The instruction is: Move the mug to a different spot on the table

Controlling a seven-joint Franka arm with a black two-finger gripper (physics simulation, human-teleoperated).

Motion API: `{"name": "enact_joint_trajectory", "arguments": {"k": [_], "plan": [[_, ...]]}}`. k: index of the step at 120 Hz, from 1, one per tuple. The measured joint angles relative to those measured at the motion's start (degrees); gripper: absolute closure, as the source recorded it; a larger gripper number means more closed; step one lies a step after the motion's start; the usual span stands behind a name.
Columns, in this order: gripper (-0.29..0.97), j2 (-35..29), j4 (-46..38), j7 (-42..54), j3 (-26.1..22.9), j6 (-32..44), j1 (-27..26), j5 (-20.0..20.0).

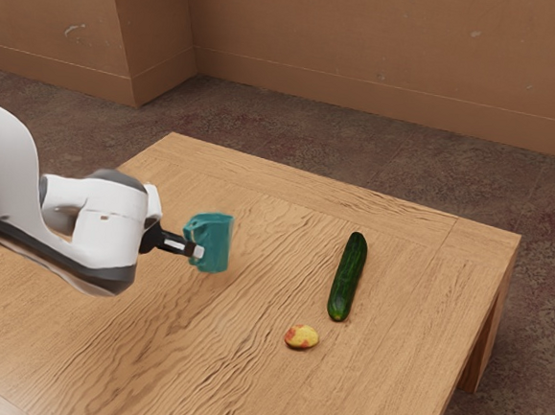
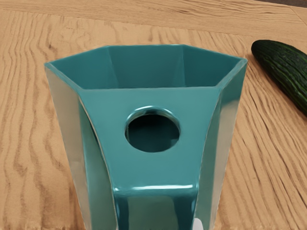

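The teal faceted mug [image 1: 209, 242] is at the tip of my gripper [image 1: 193, 250], left of the table's middle in the exterior view. My gripper reaches in sideways from that view's left and is shut on the mug's handle side. Whether the mug's base touches the wood or hangs just above it, I cannot tell. In the wrist view the mug [image 2: 153, 120] is right under my hand, rim open, with the round hole of its flat handle facing the camera. A white fingertip [image 2: 196, 224] peeks out beside the handle's lower part.
A dark green cucumber [image 1: 347, 275] [image 2: 285, 72] lies on the wooden table [image 1: 245, 378] beyond the mug, toward the exterior view's right. A small yellow-red fruit [image 1: 301, 337] lies near the cucumber's near end. The table's edge runs along the right.
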Motion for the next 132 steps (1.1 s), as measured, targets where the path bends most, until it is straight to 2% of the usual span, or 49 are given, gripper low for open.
{"name": "enact_joint_trajectory", "arguments": {"k": [30,43,72,101,132], "plan": [[0.71,1.7,0.5,0.5,0.1,1.4,-1.3,-1.4],[0.67,1.8,0.3,0.6,0.1,1.5,-1.5,-1.5],[0.48,1.8,-1.0,0.9,0.1,1.2,-1.5,-1.6],[0.37,1.8,-2.2,1.1,0.1,1.1,-1.5,-1.7],[0.14,1.8,-2.9,1.2,0.1,1.1,-1.5,-1.7]]}}
